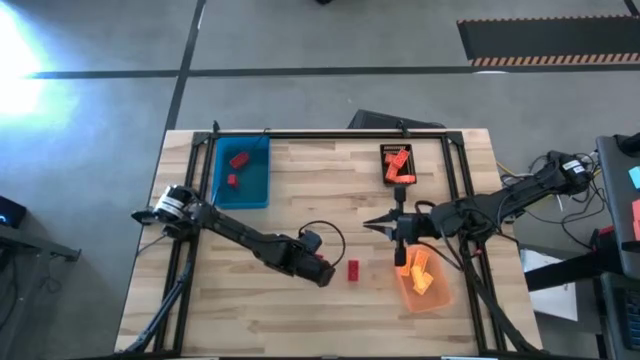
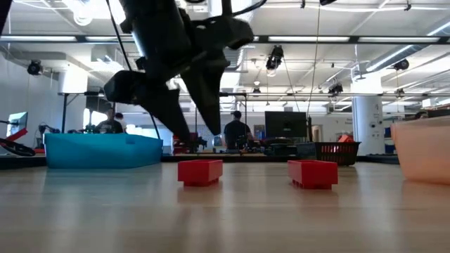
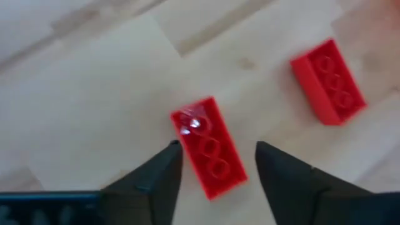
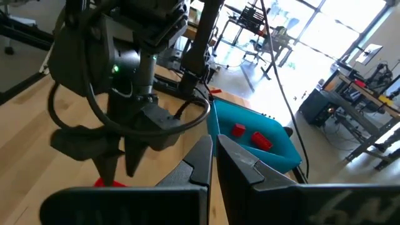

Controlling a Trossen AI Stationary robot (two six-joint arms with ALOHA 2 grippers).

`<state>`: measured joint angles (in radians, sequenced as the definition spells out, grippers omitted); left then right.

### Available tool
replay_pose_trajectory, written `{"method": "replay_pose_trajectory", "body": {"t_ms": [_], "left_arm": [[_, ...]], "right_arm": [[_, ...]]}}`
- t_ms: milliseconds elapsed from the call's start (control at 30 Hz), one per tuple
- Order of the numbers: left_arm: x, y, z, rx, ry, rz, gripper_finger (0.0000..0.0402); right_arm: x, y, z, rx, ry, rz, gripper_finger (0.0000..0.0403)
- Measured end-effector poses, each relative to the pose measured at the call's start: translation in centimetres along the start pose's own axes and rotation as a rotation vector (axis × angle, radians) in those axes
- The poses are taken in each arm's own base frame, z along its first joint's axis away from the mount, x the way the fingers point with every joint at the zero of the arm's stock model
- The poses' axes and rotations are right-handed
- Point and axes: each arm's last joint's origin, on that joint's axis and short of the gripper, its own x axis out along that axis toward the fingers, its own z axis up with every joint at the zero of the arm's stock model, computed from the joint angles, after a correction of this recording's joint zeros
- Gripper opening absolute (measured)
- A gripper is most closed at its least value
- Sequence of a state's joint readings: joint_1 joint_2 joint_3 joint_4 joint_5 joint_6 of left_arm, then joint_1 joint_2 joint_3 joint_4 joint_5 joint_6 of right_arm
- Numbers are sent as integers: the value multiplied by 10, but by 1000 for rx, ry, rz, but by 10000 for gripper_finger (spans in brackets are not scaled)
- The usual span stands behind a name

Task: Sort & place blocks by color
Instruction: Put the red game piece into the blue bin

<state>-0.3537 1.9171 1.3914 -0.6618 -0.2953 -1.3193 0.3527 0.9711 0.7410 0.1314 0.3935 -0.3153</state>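
- The left gripper is seen low over the wooden table, near its middle, with its two fingers spread apart.
- A red block is seen lying on the table between those fingers; a gap shows on each side of it, so nothing is gripped.
- The same block is seen in the low view resting flat on the table, with the left gripper's fingertips just above and behind it.
- A second red block is found near the first, apart from it and also flat on the table; in the high view it is seen just beside the gripper.
- The right gripper is held above the table right of the middle, with its fingers closed together and nothing between them.
- A blue tray is placed at the far left part of the table, and two red blocks are seen inside it.
- A black tray is placed at the far right part, with orange-red blocks in it.
- A clear orange tray is set at the near right, with yellow-orange blocks inside.
- People are seen in the room beyond the table.
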Motion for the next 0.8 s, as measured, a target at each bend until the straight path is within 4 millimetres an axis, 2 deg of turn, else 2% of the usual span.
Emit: {"method": "replay_pose_trajectory", "body": {"t_ms": [100,233,700,800], "left_arm": [[7,3,-2,6,-20,33,218],[20,2,-6,10,-19,44,239],[43,3,-13,18,-12,74,241],[43,3,-12,15,-6,77,223]], "right_arm": [[0,0,0,5,0,0,13],[0,0,0,8,1,0,13],[0,0,0,26,2,1,13],[0,0,0,26,3,1,13]]}}
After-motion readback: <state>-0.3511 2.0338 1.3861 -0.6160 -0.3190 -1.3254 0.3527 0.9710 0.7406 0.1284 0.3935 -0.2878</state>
